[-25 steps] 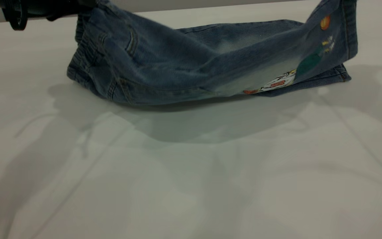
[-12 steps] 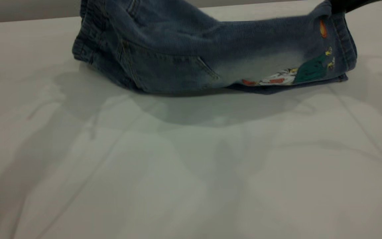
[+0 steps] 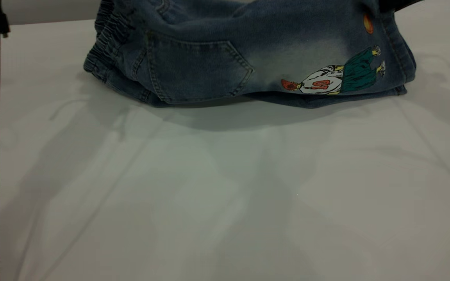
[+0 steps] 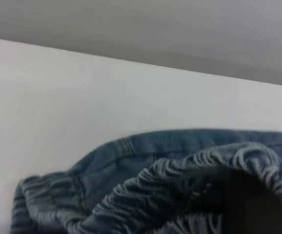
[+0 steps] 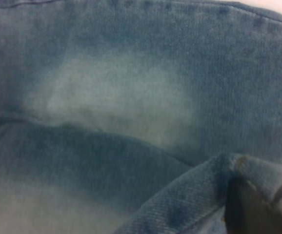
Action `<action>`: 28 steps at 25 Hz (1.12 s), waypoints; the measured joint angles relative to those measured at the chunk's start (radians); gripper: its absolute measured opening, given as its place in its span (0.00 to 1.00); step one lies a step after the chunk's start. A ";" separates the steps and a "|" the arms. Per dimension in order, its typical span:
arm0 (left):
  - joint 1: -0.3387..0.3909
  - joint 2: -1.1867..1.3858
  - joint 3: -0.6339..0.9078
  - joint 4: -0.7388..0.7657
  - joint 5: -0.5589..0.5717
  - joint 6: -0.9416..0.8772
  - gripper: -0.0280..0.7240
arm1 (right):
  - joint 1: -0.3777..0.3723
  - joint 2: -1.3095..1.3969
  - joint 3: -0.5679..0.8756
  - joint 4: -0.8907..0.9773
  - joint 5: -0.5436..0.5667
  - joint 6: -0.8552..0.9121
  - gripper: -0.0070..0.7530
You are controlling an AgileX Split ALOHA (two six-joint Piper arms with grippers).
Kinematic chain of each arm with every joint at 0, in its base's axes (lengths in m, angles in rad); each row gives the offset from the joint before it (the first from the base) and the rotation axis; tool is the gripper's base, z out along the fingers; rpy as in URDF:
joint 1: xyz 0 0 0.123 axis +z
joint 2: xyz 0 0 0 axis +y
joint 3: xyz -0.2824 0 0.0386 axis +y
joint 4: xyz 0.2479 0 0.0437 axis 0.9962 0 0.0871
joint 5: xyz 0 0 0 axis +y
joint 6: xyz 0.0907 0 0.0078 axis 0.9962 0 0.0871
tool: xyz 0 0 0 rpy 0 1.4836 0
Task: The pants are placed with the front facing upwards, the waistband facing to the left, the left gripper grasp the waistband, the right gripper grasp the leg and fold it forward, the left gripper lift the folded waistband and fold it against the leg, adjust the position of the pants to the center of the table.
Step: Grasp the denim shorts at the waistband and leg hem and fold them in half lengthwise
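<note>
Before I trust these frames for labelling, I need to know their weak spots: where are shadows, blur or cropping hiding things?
Exterior view: the pants throw a broad soft shadow onto the table, and their top edge is cropped. Left wrist view: the waistband is blurry, with a dark patch at the corner. Right wrist view: soft, close denim fills the frame, the right gripper a dark blur.

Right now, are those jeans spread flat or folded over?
Folded over: the pants lie doubled lengthwise, back pocket and cartoon print turned up.
</note>
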 joint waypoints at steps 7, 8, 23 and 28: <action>0.000 0.112 -0.152 0.001 0.048 0.013 0.11 | 0.000 0.097 -0.106 0.000 0.009 -0.003 0.03; 0.000 0.127 -0.170 0.001 0.056 0.026 0.11 | 0.000 0.110 -0.122 0.000 0.009 -0.004 0.03; 0.024 0.279 -0.315 0.002 0.082 0.285 0.11 | -0.005 0.203 -0.222 -0.006 -0.027 -0.004 0.03; 0.058 0.280 -0.315 0.002 0.133 0.325 0.12 | -0.021 0.203 -0.222 -0.007 -0.026 -0.002 0.07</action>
